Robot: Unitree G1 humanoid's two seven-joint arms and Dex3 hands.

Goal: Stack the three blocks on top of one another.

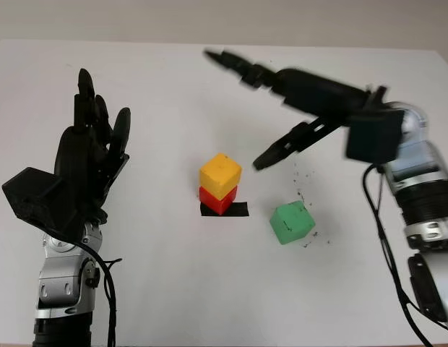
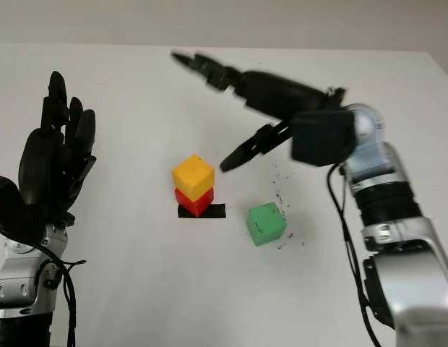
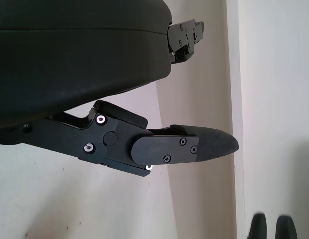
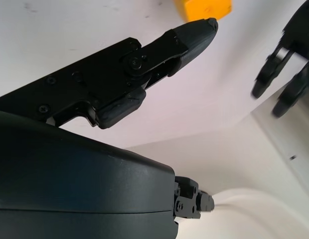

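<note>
A yellow block (image 1: 220, 174) sits on a red block (image 1: 217, 199) at the table's middle, over a strip of black tape (image 1: 225, 210). A green block (image 1: 292, 221) lies alone on the table to their right. My right hand (image 1: 260, 108) is open in the air behind and to the right of the stack, holding nothing, its thumb tip (image 1: 259, 163) just right of the yellow block and apart from it. The yellow block (image 4: 203, 8) shows past that thumb in the right wrist view. My left hand (image 1: 90, 144) stands open and upright at the left, away from the blocks.
The white table (image 1: 152, 275) spreads all round the blocks. Small dark specks (image 1: 305, 189) dot the surface near the green block. The table's far edge (image 1: 137, 42) meets a pale wall.
</note>
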